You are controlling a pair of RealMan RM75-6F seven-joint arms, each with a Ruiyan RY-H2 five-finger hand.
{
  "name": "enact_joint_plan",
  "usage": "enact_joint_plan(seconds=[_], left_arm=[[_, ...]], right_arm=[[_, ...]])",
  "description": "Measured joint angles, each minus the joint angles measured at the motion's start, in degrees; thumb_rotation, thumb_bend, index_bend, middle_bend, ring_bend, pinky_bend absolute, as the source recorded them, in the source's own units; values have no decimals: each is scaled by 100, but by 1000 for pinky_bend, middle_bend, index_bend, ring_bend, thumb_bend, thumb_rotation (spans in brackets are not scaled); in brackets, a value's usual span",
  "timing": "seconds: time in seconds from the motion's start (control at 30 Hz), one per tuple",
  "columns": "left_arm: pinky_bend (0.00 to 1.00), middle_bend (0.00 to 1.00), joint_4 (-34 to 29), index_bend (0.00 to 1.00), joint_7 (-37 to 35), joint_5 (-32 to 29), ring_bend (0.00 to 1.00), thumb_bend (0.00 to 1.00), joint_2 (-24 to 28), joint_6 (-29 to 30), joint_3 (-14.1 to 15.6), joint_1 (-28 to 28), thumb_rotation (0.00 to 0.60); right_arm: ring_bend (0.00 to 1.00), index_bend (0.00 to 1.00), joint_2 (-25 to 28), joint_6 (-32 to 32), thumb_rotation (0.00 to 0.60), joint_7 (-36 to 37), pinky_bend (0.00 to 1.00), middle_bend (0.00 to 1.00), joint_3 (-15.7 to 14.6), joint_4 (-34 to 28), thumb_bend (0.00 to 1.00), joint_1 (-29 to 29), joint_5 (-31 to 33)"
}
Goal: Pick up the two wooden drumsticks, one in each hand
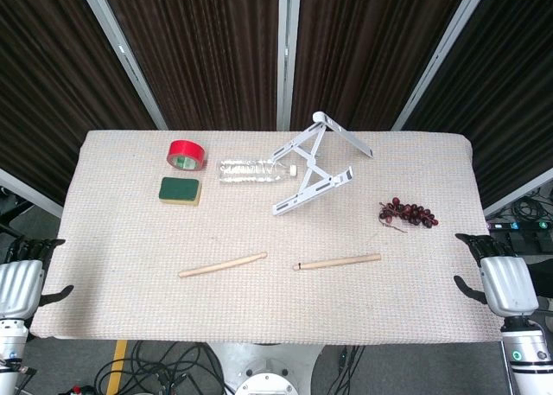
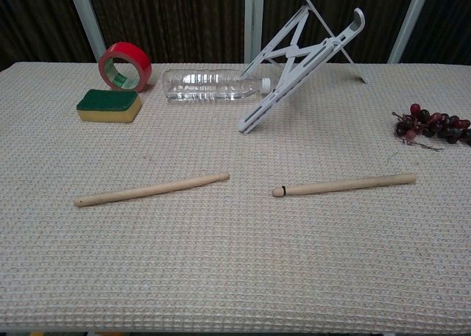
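Note:
Two wooden drumsticks lie on the woven table mat, end to end with a gap between them. The left drumstick (image 1: 223, 264) (image 2: 151, 190) slopes slightly up to the right. The right drumstick (image 1: 340, 262) (image 2: 344, 184) has its rounded tip pointing left. My left hand (image 1: 22, 278) hangs off the table's left edge, fingers spread, holding nothing. My right hand (image 1: 497, 277) hangs at the table's right edge, fingers apart and empty. Neither hand shows in the chest view.
Toward the back stand a red tape roll (image 1: 186, 155), a green-and-yellow sponge (image 1: 180, 190), a clear plastic bottle (image 1: 256, 170) lying on its side and a white folding stand (image 1: 314, 162). A bunch of dark grapes (image 1: 408, 213) lies at the right.

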Motion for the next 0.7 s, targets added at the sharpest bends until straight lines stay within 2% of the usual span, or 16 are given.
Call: enact_joint_plan(seconds=[0.27, 0.47, 0.7], left_arm=[[85, 227, -47, 217, 65, -2, 148, 17, -21, 48, 0, 16, 600], [85, 227, -95, 217, 128, 25, 148, 16, -36, 166, -15, 56, 600], [85, 227, -164, 217, 95, 76, 148, 16, -1, 176, 25, 81, 600]], right_arm=[[207, 206, 35, -244, 600, 242, 296, 291, -62, 8, 156, 122, -66], [207, 216, -11, -597, 600, 416, 296, 298, -73, 49, 170, 441, -262], [207, 293, -524, -1523, 600, 474, 284, 337, -40, 351, 170, 1171, -434]])
